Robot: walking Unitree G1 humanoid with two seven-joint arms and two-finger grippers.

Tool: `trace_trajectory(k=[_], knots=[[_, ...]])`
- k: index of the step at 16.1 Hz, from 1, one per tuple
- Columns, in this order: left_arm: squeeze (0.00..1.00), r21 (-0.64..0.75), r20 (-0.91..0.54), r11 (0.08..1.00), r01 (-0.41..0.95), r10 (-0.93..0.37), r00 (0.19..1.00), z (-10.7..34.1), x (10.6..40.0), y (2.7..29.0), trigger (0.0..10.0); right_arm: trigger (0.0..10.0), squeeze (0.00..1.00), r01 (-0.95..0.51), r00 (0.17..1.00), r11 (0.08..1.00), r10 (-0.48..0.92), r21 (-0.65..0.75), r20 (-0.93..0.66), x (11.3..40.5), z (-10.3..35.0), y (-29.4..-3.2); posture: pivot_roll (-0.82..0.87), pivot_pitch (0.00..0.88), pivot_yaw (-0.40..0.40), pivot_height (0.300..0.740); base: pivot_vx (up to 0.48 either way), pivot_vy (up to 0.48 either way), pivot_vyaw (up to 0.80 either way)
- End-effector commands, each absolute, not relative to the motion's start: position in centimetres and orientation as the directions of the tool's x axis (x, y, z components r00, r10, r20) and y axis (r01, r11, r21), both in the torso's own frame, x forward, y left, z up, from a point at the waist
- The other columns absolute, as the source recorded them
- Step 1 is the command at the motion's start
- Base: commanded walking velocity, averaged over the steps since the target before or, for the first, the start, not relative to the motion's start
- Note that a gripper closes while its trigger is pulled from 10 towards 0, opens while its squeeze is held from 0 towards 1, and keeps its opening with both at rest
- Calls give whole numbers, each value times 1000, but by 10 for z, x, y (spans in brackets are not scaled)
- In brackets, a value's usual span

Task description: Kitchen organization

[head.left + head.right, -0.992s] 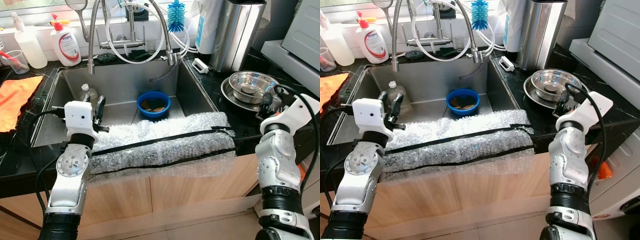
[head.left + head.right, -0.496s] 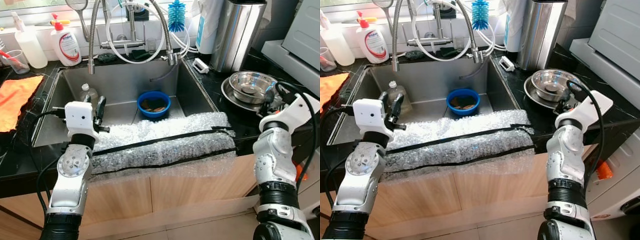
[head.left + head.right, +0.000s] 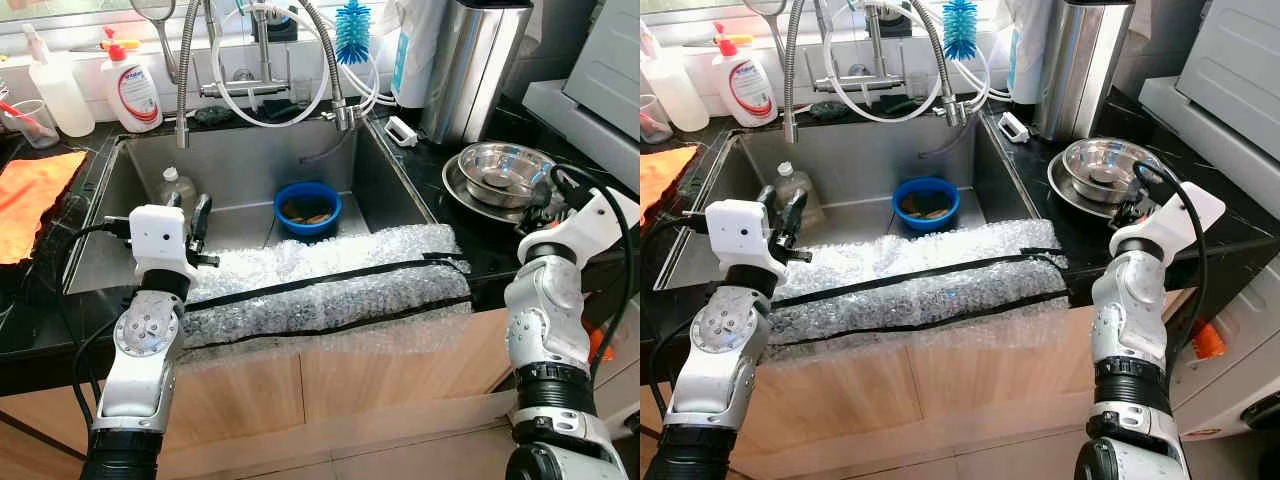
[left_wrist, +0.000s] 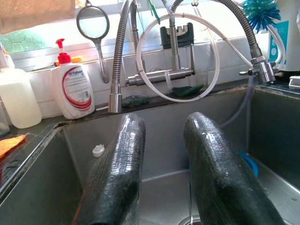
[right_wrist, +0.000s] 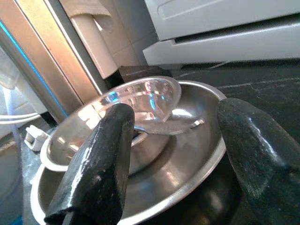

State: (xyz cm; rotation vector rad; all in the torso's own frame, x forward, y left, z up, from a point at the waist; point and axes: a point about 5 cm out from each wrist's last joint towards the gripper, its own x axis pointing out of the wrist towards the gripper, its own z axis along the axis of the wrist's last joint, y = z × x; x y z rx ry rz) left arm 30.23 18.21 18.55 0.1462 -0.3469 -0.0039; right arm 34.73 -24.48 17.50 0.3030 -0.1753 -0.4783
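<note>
The right gripper [image 5: 173, 154] is close to the steel bowls [image 3: 497, 172] at 2 o'clock, jaws wide and empty, so a grasp looks near. The left gripper [image 4: 164, 173], jaws narrowly parted, stays over the sink [image 3: 140, 170].

Shiny steel bowls [image 3: 497, 168]; brushed metal sink [image 3: 240, 160]; glossy black counter [image 3: 445, 160].
</note>
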Motion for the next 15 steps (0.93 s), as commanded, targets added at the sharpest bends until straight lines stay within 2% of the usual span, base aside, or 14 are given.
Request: trace_trajectory(k=[1,2,3,4,5,6,7,15], knots=[[0,158,342,987,-19,-36,939,189,301,181,10000,10000,0,408,880,849,-464,337,104,352,180,-239,11,0,22,740,0,0,0],[0,159,342,987,-19,-37,939,189,301,181,10000,10000,0,411,877,847,-468,337,107,352,180,-239,12,0,22,740,0,0,0],[0,160,341,987,-19,-37,939,189,301,181,10000,4471,0,413,876,846,-470,338,106,352,180,-239,13,0,22,740,0,0,0],[0,160,340,987,-18,-38,940,188,301,181,10000,0,0,419,873,842,-476,340,103,352,179,-239,11,0,22,740,0,0,0],[0,162,339,987,-17,-39,940,188,301,181,10000,0,0,418,875,844,-473,335,101,352,178,-239,11,0,22,740,0,0,0],[0,162,337,987,-15,-41,941,188,302,180,10000,4510,0,420,875,844,-474,334,98,352,178,-239,11,0,23,740,0,0,0],[0,163,336,986,-13,-43,941,188,302,180,10000,9804,0,422,875,844,-475,331,95,352,178,-239,10,0,23,740,0,0,0],[0,171,334,985,-7,-51,941,188,302,179,10000,10000,0,432,871,837,-484,336,88,352,176,-240,13,0,24,740,0,0,0]])
